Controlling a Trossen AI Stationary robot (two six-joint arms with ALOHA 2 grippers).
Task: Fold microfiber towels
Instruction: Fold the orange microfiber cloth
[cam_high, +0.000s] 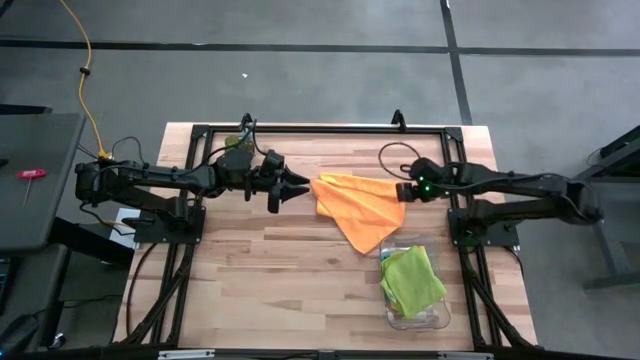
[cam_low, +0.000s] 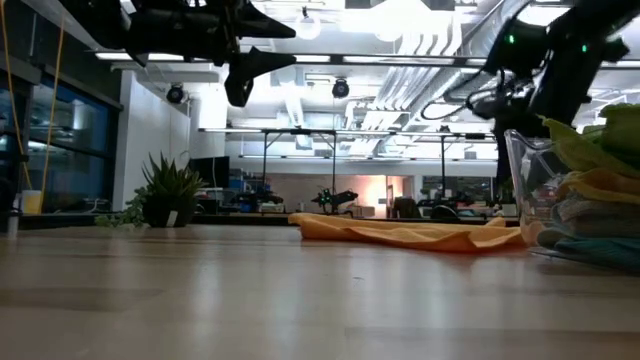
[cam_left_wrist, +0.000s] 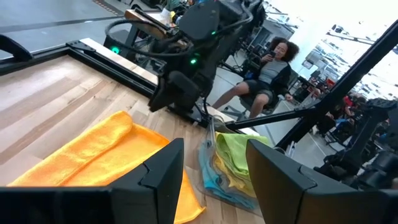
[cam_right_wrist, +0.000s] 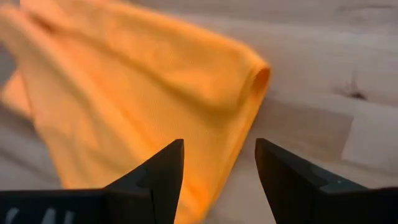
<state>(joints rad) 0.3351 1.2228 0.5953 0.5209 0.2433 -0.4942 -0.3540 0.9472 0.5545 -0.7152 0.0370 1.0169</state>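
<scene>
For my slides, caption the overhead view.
Two open grippers, left and right, flank a rumpled orange microfiber towel on the wooden table.

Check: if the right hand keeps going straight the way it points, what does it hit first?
Likely the orange towel: the right hand is open and aimed at its folded edge, just short of it. Exact depth is unclear.

My right gripper (cam_right_wrist: 217, 180) hangs with its two dark fingers (cam_right_wrist: 158, 174) spread apart and empty, just above the orange towel (cam_right_wrist: 130, 87), which lies rumpled on the wooden table (cam_right_wrist: 323, 81), one folded edge rolled.
</scene>
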